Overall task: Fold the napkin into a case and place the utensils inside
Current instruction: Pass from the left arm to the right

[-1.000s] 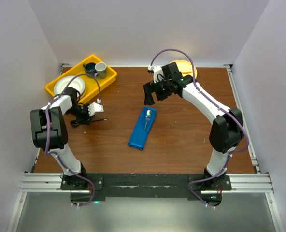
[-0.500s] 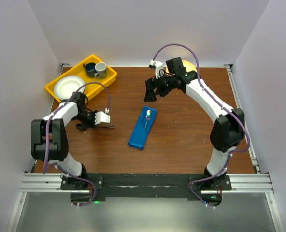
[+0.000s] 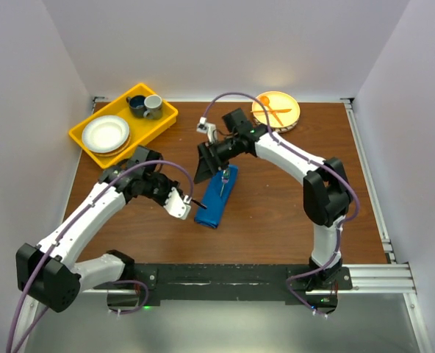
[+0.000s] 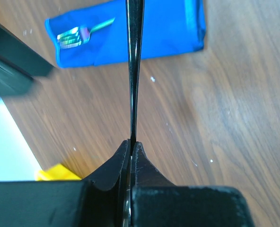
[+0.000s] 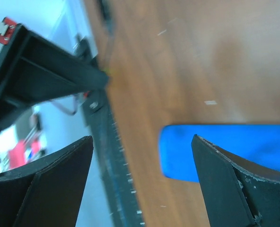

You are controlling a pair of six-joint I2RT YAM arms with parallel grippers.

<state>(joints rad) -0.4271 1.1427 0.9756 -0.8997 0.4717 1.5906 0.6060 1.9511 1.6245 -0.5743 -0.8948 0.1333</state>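
Napkin status: already folded into the case [image 3: 214, 200], a long blue pouch lying aslant on the table [image 3: 276, 213], unmoved over the last second.

Nearest the bases, the left gripper [image 3: 179, 206] has changed most. A second ago it stood at the left side of the table with fingers parted over the spoon [image 4: 134, 71]. It has since pressed them together on the handle and carried the piece across. We now find it just beside the near left edge of the case, with the spoon pinched edge-on and pointing at the cloth. We judge this slim dark piece to be the metal spoon, though its bowl is hidden.

The fork [image 3: 224, 179] rests where it was, its head showing at the far end of the case.

Just beyond, the right gripper [image 3: 205, 168] has come down from the far side of the table to that end. Its fingers are spread wide, and they are clear of the cloth.

Consequence: one utensil is placed and the second is arriving. The right arm appears set to take the spoon from the left gripper.

Farthest back, the yellow tray [image 3: 81, 136] and the plate [image 3: 295, 118] of orange cutlery are unchanged
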